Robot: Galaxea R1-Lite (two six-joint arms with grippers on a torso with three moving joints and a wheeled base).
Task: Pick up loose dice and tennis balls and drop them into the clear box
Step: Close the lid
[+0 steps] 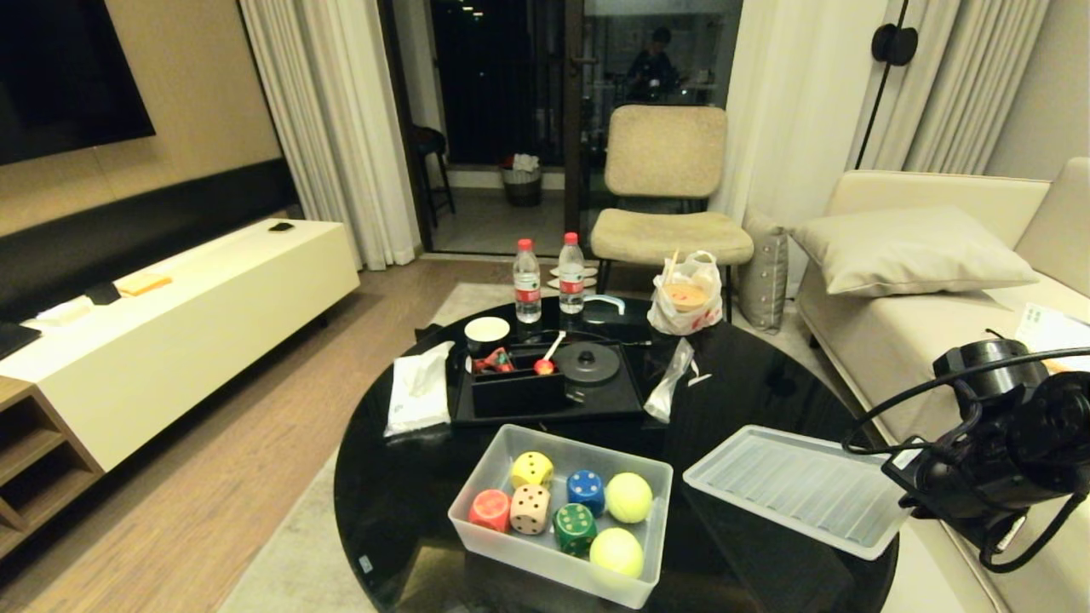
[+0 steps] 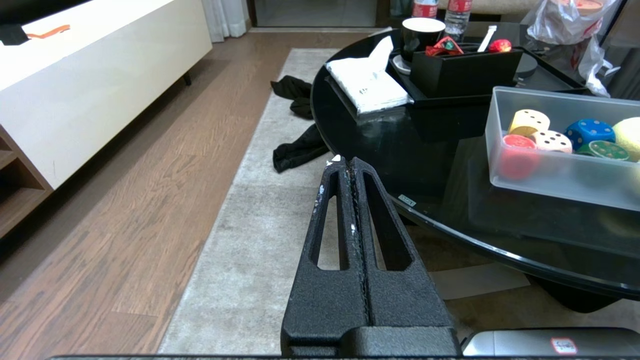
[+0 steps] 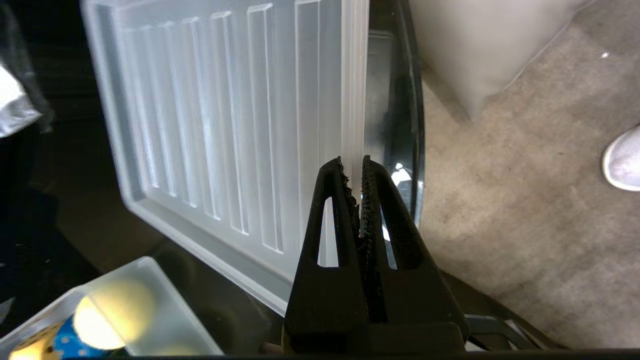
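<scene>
While we scan the head view, the dice and tennis balls sit in the clear box, lower centre. Left wrist view: left gripper pressed together, empty. Right wrist view: right gripper pinches the lid rim, which looks light, stiff and slippery, best held at that edge.

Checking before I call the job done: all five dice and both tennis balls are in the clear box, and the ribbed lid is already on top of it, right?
Not quite. The dice and tennis balls are all in the clear box, but the ribbed lid is not on it. The head view shows it lying on the table beside the open box, with the right gripper pinching its edge.
</scene>
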